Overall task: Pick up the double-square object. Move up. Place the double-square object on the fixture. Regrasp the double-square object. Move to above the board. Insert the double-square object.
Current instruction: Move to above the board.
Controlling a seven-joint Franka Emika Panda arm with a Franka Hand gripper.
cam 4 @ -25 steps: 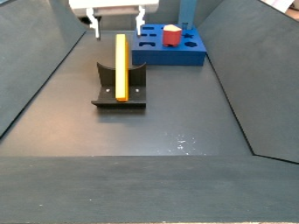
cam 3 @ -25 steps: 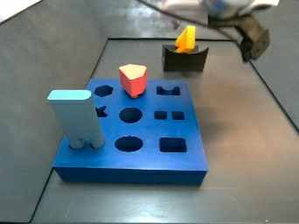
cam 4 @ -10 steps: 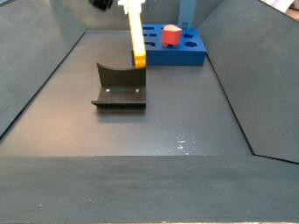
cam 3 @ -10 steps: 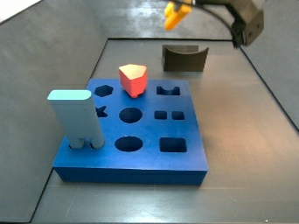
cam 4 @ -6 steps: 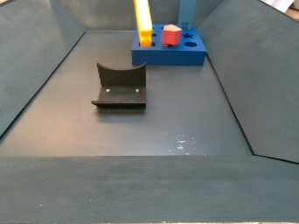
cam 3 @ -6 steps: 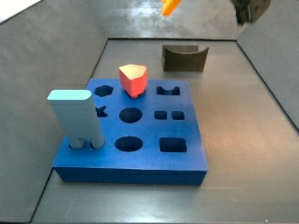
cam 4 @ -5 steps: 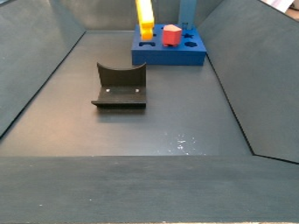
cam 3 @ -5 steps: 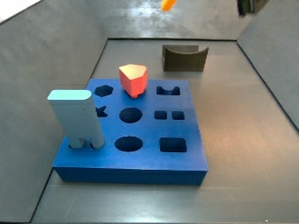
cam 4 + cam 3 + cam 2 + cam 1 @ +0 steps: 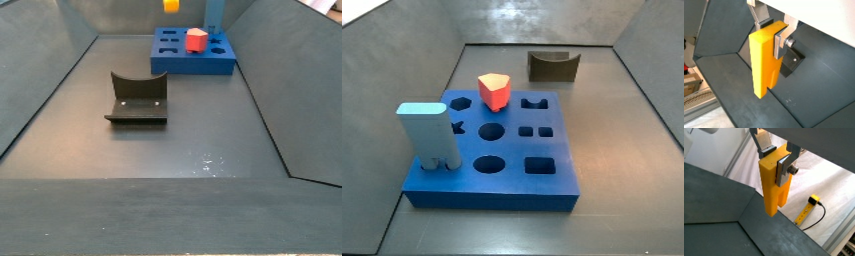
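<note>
A: Item one, nearest the wrist: we log the gripper point(image 9: 777, 159), its silver fingers point(image 9: 784, 169) clamped on the upper end of the double-square object point(image 9: 773, 185). Both wrist views show the plates pressed flat against the block's sides.

B: Agreed. We note the double-square object point(image 9: 765, 60) hangs lengthwise below the fingers point(image 9: 782, 42), its free end clear of every surface. In a side view only its lower tip point(image 9: 171, 6) shows at the frame's upper edge, above the far end of the tray; the gripper itself lies out of both side views.

A: Item two: the fixture point(image 9: 138, 98), dark, standing on the grey floor in the tray's middle. We see it empty, its notch open upward. In a wrist view it sits on the floor past the block point(image 9: 791, 63).

B: Open floor lies all around the fixture point(image 9: 552, 66), and it stands well apart from the board.

A: Item three: the board point(image 9: 496, 160), blue, flat, cut-outs facing up. We count two pieces standing in it: a red shield-shaped peg point(image 9: 494, 92) and a tall light-blue block point(image 9: 426, 135).

B: The remaining holes are unfilled. In a side view the board point(image 9: 195, 60) sits at the far end, near the sloped grey walls point(image 9: 274, 70).

A: Margins: no bare floor between board and one side wall.
</note>
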